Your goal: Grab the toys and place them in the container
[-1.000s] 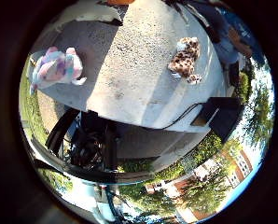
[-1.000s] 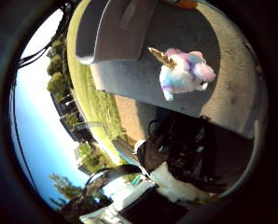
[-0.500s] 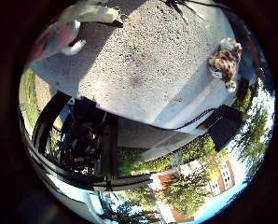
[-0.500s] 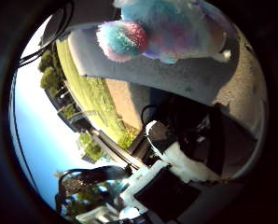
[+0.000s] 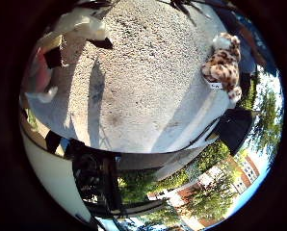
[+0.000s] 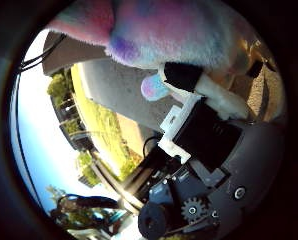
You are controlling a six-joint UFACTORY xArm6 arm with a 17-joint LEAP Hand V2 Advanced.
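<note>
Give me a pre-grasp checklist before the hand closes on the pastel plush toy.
1. Pastel plush toy close under the palm: ok, it fills much of the thumb-side view.
2. Hand finger against the plush: ok, one black-tipped finger reaches it.
3. Fingers curled fully round it: cannot tell.
4. Leopard plush toy out of the way: ok, lying apart on the concrete pavement.
5. Container in sight: ok, the thumb-side view shows part of it.
</note>
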